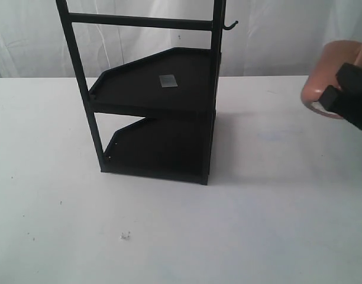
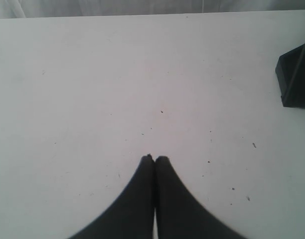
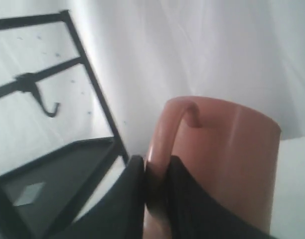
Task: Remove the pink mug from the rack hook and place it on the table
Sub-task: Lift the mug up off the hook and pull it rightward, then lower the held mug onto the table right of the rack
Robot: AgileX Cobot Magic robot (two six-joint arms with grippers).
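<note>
In the exterior view the pink mug [image 1: 332,71] hangs at 3 o'clock in the right hand [image 1: 342,90], above the worktop [image 1: 169,236] and well apart from the rack hook [image 1: 230,25] at 1 o'clock. In the left wrist view the left hand [image 2: 154,160] is pressed together over the worktop. In the right wrist view the right hand pinches the mug's handle [image 3: 165,134].

The rack [image 1: 157,106] is stood on the counter [image 1: 258,225]. The rack hook [image 1: 230,25] is set high on the rack's right post. The mug [image 1: 335,71] is held well right of the rack, apart from the hook, its handle pinched in the right tool [image 3: 155,194]. A small square patch [image 1: 168,81] lies on the rack's upper shelf, and a scrap [image 1: 125,236] on the counter before the rack. The left tool [image 2: 154,159], tips together, is held over the counter well away from the rack.
</note>
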